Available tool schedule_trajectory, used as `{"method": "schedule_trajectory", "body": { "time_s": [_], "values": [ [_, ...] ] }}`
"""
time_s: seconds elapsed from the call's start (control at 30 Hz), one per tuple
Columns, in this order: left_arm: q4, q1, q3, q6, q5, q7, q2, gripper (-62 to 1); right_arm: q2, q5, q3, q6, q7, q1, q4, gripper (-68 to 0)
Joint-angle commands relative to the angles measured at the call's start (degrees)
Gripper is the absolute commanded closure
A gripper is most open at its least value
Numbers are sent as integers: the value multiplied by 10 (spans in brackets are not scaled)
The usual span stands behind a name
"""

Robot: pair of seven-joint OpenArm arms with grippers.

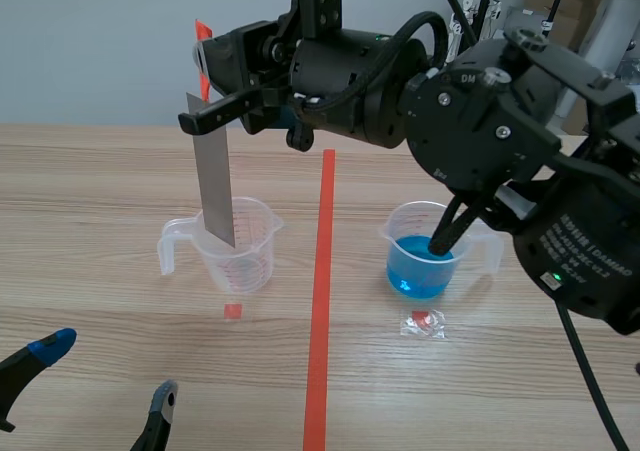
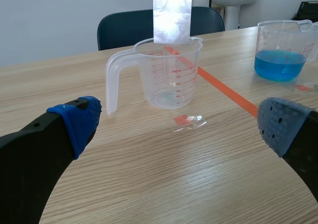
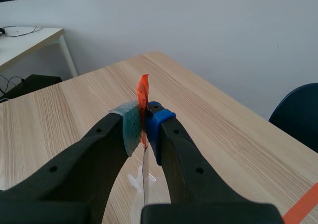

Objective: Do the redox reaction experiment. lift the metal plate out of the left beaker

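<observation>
Pale wood-grain tabletop [image 1: 90, 191] ran back to a plain light wall [image 1: 100, 41]. At the near left, the left gripper [image 1: 108, 373] sat low over the table with its jaws spread wide and nothing between them, its blue pads [image 2: 79, 119] well short of the left beaker [image 1: 238, 251]. That beaker, clear plastic with a handle and a red scale, stood upright. Over it hung the metal plate [image 1: 214, 166], a grey strip held upright, its lower edge about level with the beaker's rim; whether that edge was inside or above the rim I could not tell. The right gripper [image 3: 144, 124], on the arm reaching in from the right past the middle, was clamped on an orange tab at the plate's upper end. An orange-red tape line [image 1: 320, 321] divided the table. To its right stood the right beaker [image 1: 425, 256], partly filled with blue liquid [image 1: 418, 269]. A scrap of clear film [image 1: 424, 323] lay just in front of it.
</observation>
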Motion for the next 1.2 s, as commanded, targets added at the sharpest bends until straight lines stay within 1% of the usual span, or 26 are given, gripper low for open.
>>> {"method": "schedule_trajectory", "body": {
  "time_s": [0.0,0.17,0.27,0.47,0.7,1.07,1.17],
  "values": [
    [9,-2,-1,-1,-3,-8,-1,-623,9,16,5,0,5,24,16,-4],
    [9,-2,-1,-1,-3,-7,-1,-623,21,35,5,-4,0,41,24,-4],
    [9,-2,-1,-1,-3,-7,-1,-623,21,41,11,-4,-6,43,27,-4],
    [9,-2,-1,-1,-3,-7,-1,-623,21,66,24,-4,-28,53,44,-4],
    [9,-2,-1,-1,-3,-8,-1,-623,21,67,24,-4,-34,61,64,-4],
    [9,-2,-1,-1,-3,-8,-1,-623,21,71,27,-4,-33,63,65,-4],
    [9,-2,-1,-1,-3,-8,-1,-623,21,82,35,-4,-34,63,65,-4]
  ]
}}
